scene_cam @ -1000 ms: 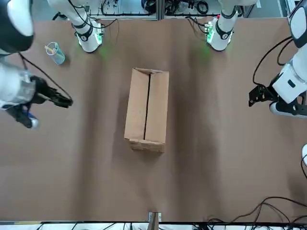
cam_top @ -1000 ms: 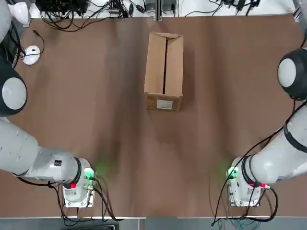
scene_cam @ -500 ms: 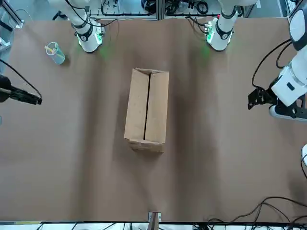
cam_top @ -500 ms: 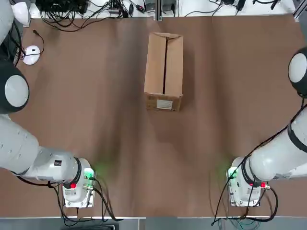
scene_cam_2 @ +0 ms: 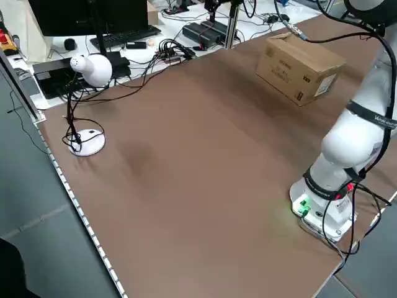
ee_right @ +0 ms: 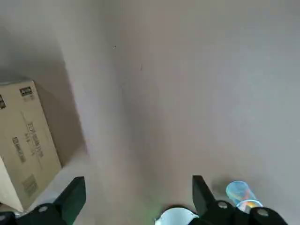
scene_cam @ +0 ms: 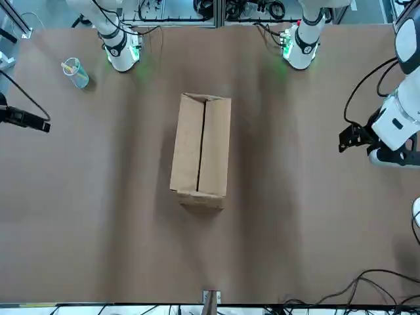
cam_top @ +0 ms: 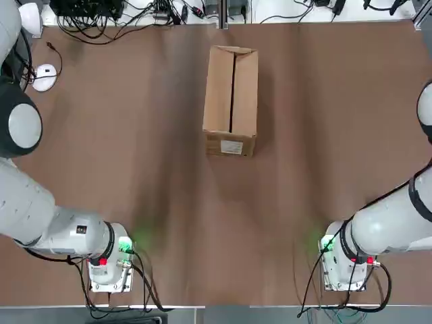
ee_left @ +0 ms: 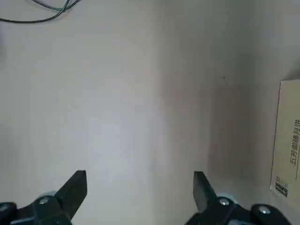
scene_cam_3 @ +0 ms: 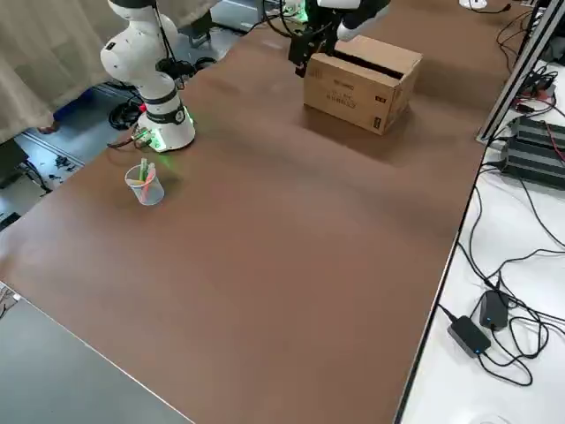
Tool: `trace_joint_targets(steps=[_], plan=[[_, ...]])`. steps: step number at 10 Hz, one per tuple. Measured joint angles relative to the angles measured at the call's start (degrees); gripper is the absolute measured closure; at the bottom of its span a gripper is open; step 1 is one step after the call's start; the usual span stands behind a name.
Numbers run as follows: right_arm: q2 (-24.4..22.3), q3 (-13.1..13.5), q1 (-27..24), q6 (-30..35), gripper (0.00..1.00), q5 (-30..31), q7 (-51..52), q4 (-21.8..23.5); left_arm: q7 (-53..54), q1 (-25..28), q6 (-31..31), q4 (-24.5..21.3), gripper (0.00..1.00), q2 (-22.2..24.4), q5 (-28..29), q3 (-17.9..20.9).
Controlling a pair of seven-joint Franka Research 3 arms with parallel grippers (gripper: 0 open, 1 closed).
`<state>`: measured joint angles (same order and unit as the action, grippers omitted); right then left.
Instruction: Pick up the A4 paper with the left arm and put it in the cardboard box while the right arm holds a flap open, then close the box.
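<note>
The cardboard box (cam_top: 231, 100) lies at the middle of the brown surface (cam_top: 135, 169), toward the far edge from the robot, its two long flaps folded down and meeting along a dark seam, the white label (cam_top: 231, 146) on the end face turned toward the arm bases. It has not shifted over the last second. No A4 paper shows on the surface in any view, so whether the sheet is already inside cannot be told; with the flaps down, the job looks either finished or not yet begun.

What has changed is the right gripper (scene_cam: 26, 119): a second ago it hung well in over the surface on the box's side, and it has since pulled back to the very edge of the front view, where only its dark tip shows. Its jaws stand wide apart and empty in the right wrist view, with the box off to one side and a plastic cup (scene_cam: 75, 72) near the arm's base. That retreat reads as the right arm clearing away from the box rather than reaching for a flap.

The left gripper (scene_cam: 351, 136) hovers near the surface's opposite side, well apart from the box, barely moved. Its jaws too are spread wide with nothing between them; only a sliver of the box's side shows at the margin of its wrist view.
</note>
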<state>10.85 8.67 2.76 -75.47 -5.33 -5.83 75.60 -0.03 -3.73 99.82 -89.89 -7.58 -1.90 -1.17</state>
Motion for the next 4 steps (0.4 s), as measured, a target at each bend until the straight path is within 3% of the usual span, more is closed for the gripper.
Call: trace_joint_targets(steps=[4], plan=[[-1.7, -0.1, 0.0, -0.3, 0.00, 2.8, 2.3, 2.1, -0.9, -0.2, 0.0, 1.1, 0.00, 0.0, 0.0, -0.1]])
